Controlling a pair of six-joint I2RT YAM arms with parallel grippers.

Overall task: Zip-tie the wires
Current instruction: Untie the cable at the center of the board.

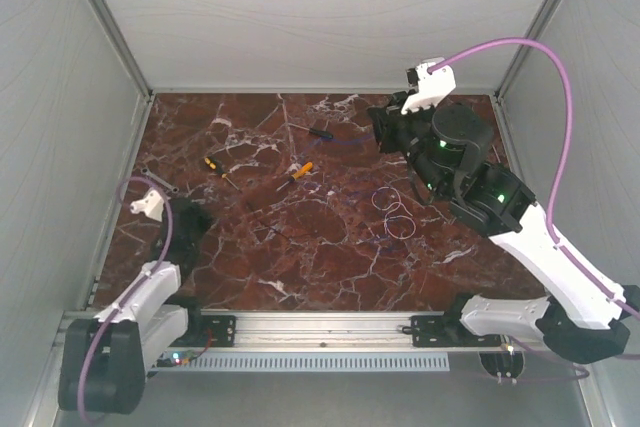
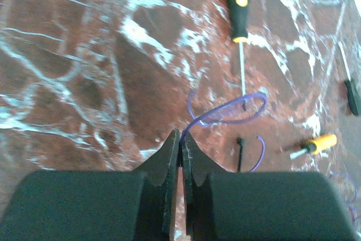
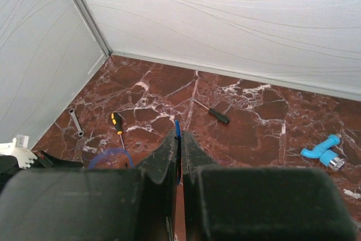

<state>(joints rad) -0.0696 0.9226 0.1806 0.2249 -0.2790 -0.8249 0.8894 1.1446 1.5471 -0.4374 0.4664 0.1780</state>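
The wires (image 1: pixel 396 213) look thin, so likely light and floppy, looped at 3 o'clock on the bench (image 1: pixel 330 267). Best pinch where loops cross. Left end effector (image 2: pixel 181 135) and right end effector (image 3: pixel 179 135) are closed, each nipping one strand.

Even soft lighting, faint shadows, left wrist view blurred, near hands out of focus.

a yellow-and-black screwdriver (image 1: pixel 215 167), an orange screwdriver (image 1: pixel 300 171) and a dark screwdriver (image 1: pixel 320 132) are lying across the far half of the marble table (image 1: pixel 330 277), with bare lanes running between them. the wires (image 1: pixel 395 209) are sprawling right of centre, beside the right arm (image 1: pixel 520 217), which is crowding the far right corner. white walls (image 1: pixel 330 17) are closing in three sides.
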